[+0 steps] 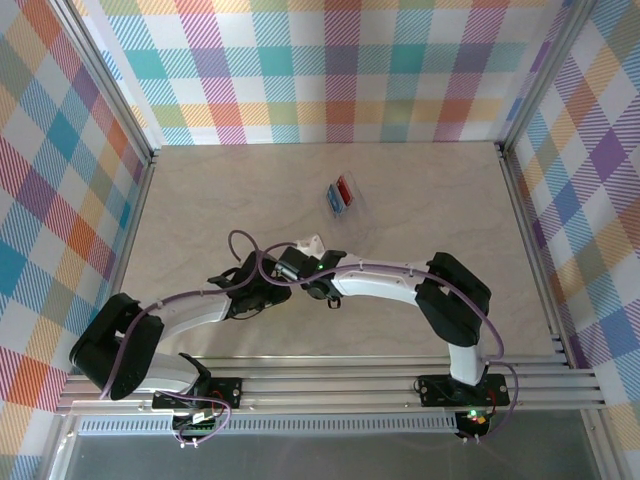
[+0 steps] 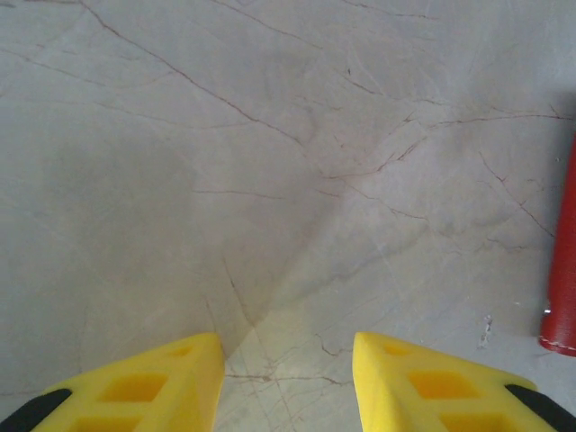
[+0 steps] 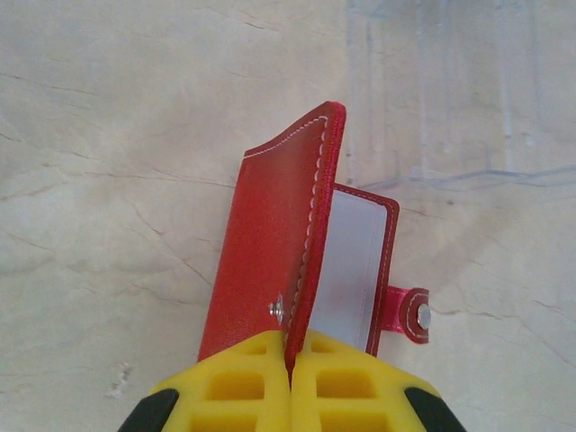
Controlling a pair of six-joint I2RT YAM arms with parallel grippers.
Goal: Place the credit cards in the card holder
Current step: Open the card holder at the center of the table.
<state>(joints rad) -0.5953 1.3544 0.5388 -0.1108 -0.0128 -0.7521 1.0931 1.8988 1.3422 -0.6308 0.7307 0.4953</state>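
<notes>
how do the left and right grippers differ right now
The left gripper is open, fingers apart; the right gripper is shut, fingers together. The left gripper holds nothing, with bare table beneath it; the right gripper pinches the red card holder by the edge of one flap, with its pale inside showing. Both have yellow fingers with cut-out windows.

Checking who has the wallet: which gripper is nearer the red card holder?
Right. The right gripper is clamped on the raised cover of the card holder; the left gripper is open over the table, the holder apart at its right.
</notes>
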